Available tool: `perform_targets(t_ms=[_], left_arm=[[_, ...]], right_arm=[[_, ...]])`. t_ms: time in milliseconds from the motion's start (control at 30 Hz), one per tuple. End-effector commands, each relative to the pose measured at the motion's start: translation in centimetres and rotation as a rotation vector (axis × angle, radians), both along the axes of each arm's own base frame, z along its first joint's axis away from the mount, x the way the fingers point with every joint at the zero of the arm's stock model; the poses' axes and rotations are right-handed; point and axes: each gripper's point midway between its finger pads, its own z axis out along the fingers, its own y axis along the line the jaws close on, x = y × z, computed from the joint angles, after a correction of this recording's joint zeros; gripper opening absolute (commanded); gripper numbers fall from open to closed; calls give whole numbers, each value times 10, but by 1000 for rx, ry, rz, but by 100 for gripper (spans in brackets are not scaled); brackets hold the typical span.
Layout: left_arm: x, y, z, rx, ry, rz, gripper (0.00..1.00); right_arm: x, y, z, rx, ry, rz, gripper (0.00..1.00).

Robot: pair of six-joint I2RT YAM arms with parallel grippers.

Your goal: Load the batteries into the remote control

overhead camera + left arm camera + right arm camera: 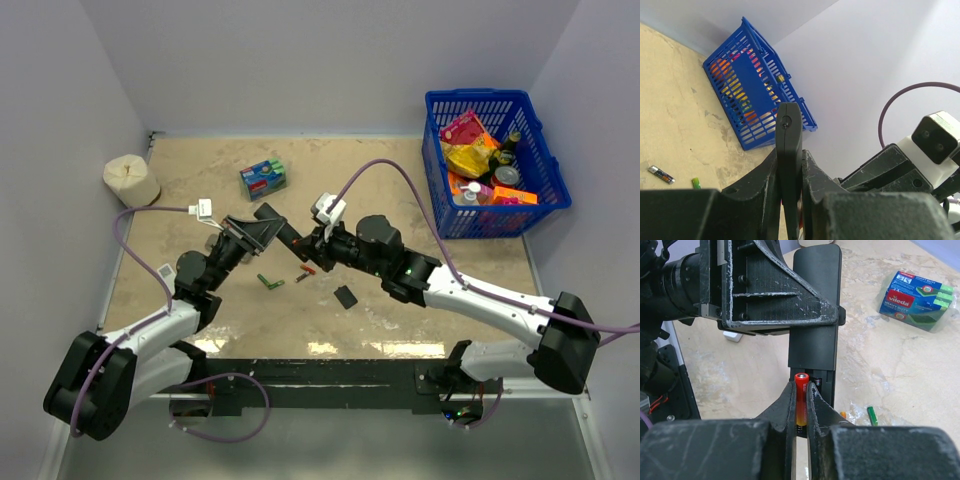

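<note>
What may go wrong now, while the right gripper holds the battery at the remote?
1. The left gripper clamps the remote in the air, away from its open compartment. A push there could turn it in the grip.
2. The right gripper pinches the orange-red battery between narrow fingertips. If it goes in tilted, it may jam or slip out.

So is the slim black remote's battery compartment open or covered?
Open: the slim black remote shows its bare slot; the small black cover lies apart.

top view high, looking down on whole table (pixel 380 180); wrist views close, opposed, sharing remote control (pixel 815 345).
</note>
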Motion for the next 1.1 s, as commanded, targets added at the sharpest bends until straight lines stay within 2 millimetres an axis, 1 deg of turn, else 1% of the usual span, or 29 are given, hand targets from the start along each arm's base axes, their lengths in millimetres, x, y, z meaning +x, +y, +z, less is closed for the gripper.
perform_targets(t_ms=[0, 133, 267, 467, 733, 833, 967, 1067], left_arm=[[-5, 9, 55, -110, -130, 22, 0], [-6, 9, 55, -110, -131, 19, 0], [-9, 8, 55, -106, -140, 10, 0], [-11, 8, 56, -107, -148, 4, 0], [-12, 9, 52, -106, -135, 7, 0], [-11, 10, 49, -103, -121, 10, 0], [-9, 10, 43, -100, -95, 13, 0], [-8, 9, 38, -91, -70, 14, 0]], right_arm=[[-3, -10, -12, -60, -9, -6, 7], [-4, -9, -15, -77, -6, 8, 10], [-6, -6, -17, -75, 8, 23, 17], [-5, -6, -14, -70, 8, 16, 24], [-4, -8, -5, -60, 0, 3, 29], [-3, -10, 1, -55, -10, -7, 32], [-1, -11, 4, -55, -13, -17, 36], [1, -13, 11, -42, -19, -35, 44]])
